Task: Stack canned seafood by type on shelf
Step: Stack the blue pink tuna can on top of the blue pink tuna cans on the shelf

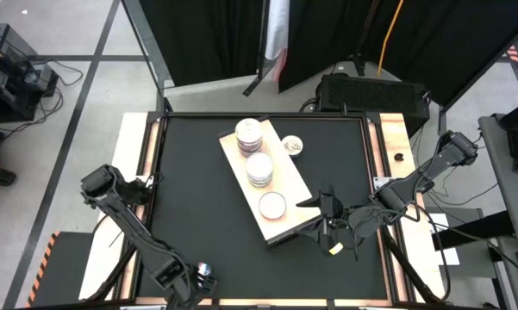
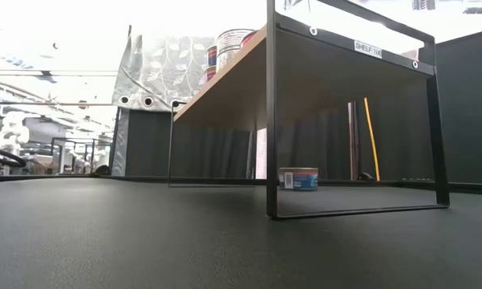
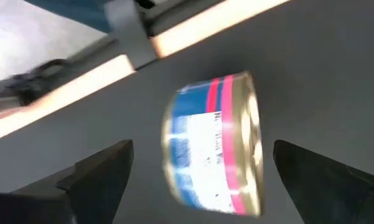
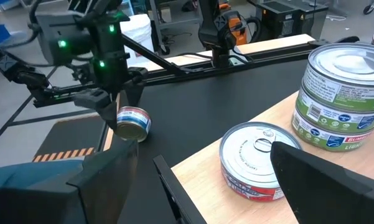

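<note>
On the shelf [image 1: 241, 168], two can stacks [image 1: 249, 133], one single can [image 1: 272, 205]

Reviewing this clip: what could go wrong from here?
1. The blue-and-pink can between the open left gripper fingers looks tipped onto its side; closing on it could make it roll or squirt out.
2. The right gripper hangs open close to the single can, which sits near the shelf edge; a nudge might push it off.
3. The green-labelled stack beside it could topple if bumped.
</note>
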You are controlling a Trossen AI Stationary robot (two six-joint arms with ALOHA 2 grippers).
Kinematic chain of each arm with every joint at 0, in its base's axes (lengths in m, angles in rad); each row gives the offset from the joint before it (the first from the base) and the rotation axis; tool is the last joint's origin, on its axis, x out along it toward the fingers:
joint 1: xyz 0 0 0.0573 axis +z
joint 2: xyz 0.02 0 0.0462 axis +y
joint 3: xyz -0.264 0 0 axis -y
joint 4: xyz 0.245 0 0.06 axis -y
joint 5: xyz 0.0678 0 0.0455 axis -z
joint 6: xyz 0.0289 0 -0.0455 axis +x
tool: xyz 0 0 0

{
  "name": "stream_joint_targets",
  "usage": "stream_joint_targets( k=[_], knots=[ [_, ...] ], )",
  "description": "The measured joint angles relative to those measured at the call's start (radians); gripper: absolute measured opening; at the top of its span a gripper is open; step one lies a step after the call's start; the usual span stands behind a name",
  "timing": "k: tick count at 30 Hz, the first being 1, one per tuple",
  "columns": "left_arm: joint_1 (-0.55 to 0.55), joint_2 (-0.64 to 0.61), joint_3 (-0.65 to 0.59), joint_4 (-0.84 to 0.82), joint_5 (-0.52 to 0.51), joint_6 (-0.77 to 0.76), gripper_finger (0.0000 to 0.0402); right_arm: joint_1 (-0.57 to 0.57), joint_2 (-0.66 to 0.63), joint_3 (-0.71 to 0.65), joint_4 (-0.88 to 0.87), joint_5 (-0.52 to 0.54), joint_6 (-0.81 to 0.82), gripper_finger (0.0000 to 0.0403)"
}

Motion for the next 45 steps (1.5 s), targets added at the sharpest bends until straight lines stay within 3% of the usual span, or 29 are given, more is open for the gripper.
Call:
stream_joint_targets(
  k=[14,28,32,37,45],
  knots=[
    [0.014,0.033,0.000,-0.039,0.031,-0.078,0.0289,0.013,0.000,0.000,0.001,0.000,-0.009,0.0359],
    [0.018,0.063,0.001,-0.041,0.005,-0.101,0.0216,0.018,0.000,0.000,0.002,0.000,-0.013,0.0359],
    [0.022,0.060,0.013,-0.043,-0.082,-0.176,0.0188,0.028,0.000,0.000,0.002,0.000,-0.012,0.0359],
    [0.054,0.009,0.029,-0.060,-0.159,-0.304,0.0187,0.032,0.000,0.000,0.002,0.000,-0.009,0.0359],
    [0.106,-0.219,0.042,-0.015,-0.329,-0.543,0.0190,0.040,0.047,0.000,0.017,0.004,0.015,0.0359]
  ],
)
